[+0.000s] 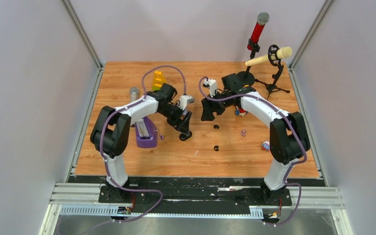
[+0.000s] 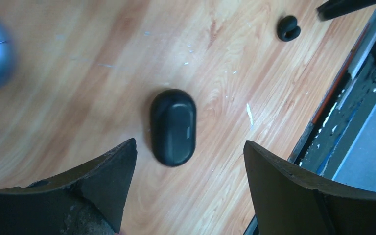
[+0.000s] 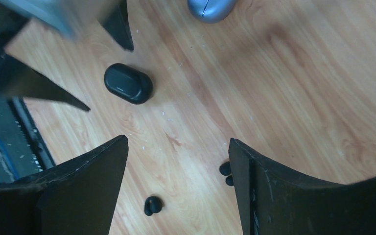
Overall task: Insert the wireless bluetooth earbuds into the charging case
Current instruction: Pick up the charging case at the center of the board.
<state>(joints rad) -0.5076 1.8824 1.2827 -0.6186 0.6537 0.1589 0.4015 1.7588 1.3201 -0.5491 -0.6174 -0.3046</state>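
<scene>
A black pebble-shaped charging case (image 2: 173,127) lies shut on the wooden table, just ahead of my left gripper (image 2: 190,144), which is open, above the case and not touching it. In the right wrist view the same case (image 3: 127,83) lies beside the left arm's fingers. One black curled earbud (image 3: 152,204) lies on the table between the fingers of my open right gripper (image 3: 178,139), and a second black earbud (image 3: 225,170) peeks out from behind its right finger. In the top view both black earbuds (image 1: 216,127) (image 1: 217,148) lie mid-table, below the right gripper (image 1: 209,113). Tiny purple buds (image 1: 243,132) (image 1: 162,137) lie apart.
A purple stand (image 1: 146,136) sits under the left arm, with a yellow object (image 1: 159,80) and a clear microphone (image 1: 134,93) behind it. Two microphones on stands (image 1: 269,58) occupy the back right. A grey rounded case (image 3: 210,7) lies beyond the right gripper. A small colourful item (image 1: 266,145) lies near the right arm.
</scene>
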